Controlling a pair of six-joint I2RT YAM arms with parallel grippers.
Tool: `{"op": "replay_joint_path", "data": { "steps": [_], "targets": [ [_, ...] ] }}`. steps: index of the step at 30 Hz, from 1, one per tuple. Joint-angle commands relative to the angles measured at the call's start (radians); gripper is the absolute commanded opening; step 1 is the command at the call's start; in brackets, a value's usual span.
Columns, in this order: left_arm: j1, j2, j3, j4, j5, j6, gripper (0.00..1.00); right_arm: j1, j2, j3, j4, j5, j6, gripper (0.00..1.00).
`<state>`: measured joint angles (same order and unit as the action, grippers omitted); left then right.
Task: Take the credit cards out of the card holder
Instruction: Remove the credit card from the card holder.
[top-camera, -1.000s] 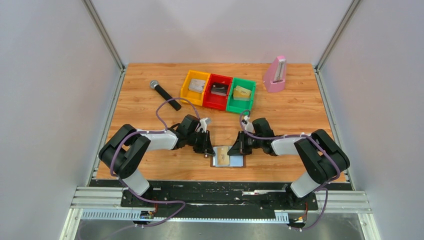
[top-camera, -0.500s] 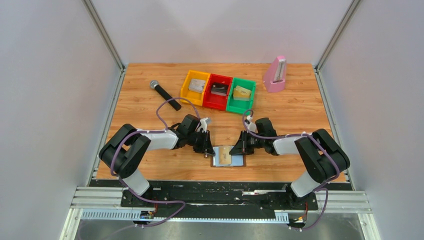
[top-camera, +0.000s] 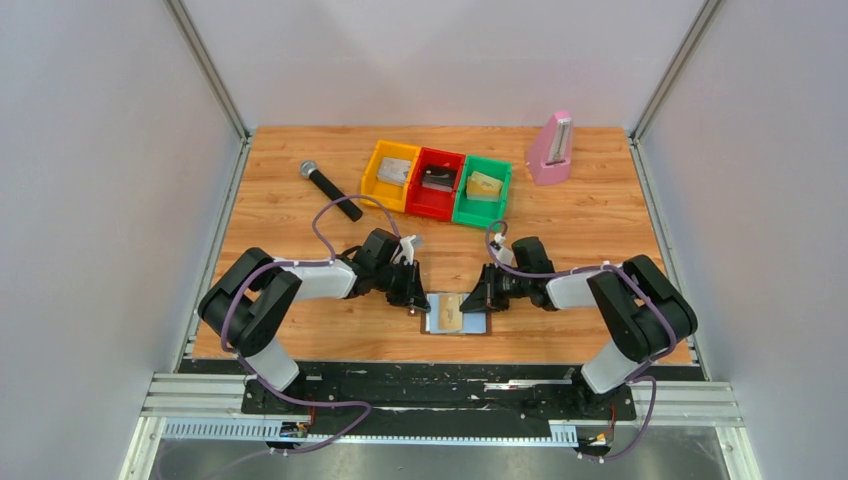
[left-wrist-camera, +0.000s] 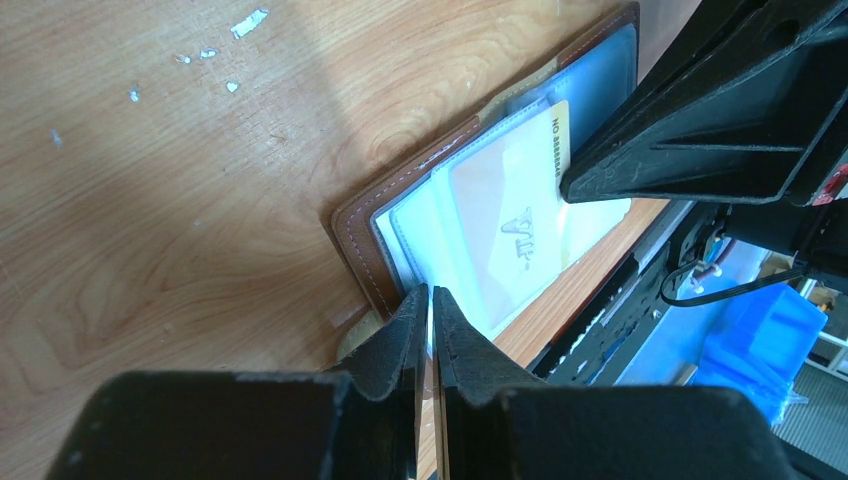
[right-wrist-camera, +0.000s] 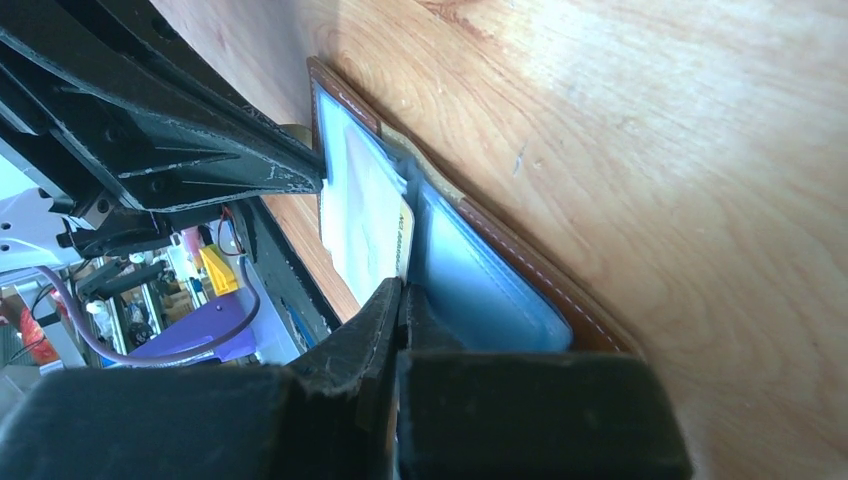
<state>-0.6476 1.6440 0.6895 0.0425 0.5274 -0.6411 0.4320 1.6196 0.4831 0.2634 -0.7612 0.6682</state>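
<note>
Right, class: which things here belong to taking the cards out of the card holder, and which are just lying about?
Belong: card holder, yellow card, left gripper, right gripper.
Lying about: microphone, yellow bin, red bin, green bin, pink metronome.

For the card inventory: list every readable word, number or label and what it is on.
"NO", then blurred characters: on the card, along its edge.
"VIP", probably: large letters mid-card.
Holder, bins: no readable text.
</note>
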Motion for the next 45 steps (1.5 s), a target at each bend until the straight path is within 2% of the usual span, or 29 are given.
{"op": "replay_joint_path", "data": {
  "steps": [1, 9, 16, 23, 34, 41, 45],
  "targets": [
    [-0.002, 0.03, -0.009, -0.075, -0.072, 0.05, 0.14, -0.028, -0.054, 0.0, -0.06, 0.015, -0.053, 0.0],
    [-0.001, 0.033, -0.016, -0.064, -0.069, 0.047, 0.14, -0.072, -0.098, -0.024, -0.082, -0.027, -0.071, 0.0],
    [-0.002, 0.007, -0.014, -0.069, -0.055, 0.044, 0.16, -0.105, -0.2, -0.01, -0.207, 0.009, -0.122, 0.0],
    [-0.002, -0.05, 0.013, -0.092, -0.002, 0.041, 0.34, -0.121, -0.288, 0.027, -0.363, 0.039, -0.177, 0.0],
    [-0.001, -0.169, 0.086, -0.141, 0.107, 0.07, 0.58, -0.117, -0.411, 0.063, -0.438, -0.078, -0.193, 0.0],
    [-0.002, -0.213, 0.112, -0.105, 0.218, 0.077, 0.63, -0.041, -0.428, 0.063, -0.368, -0.252, -0.172, 0.0],
    [-0.001, -0.227, 0.126, -0.102, 0.272, 0.084, 0.64, 0.07, -0.425, 0.102, -0.409, -0.188, -0.195, 0.0]
  ]
}}
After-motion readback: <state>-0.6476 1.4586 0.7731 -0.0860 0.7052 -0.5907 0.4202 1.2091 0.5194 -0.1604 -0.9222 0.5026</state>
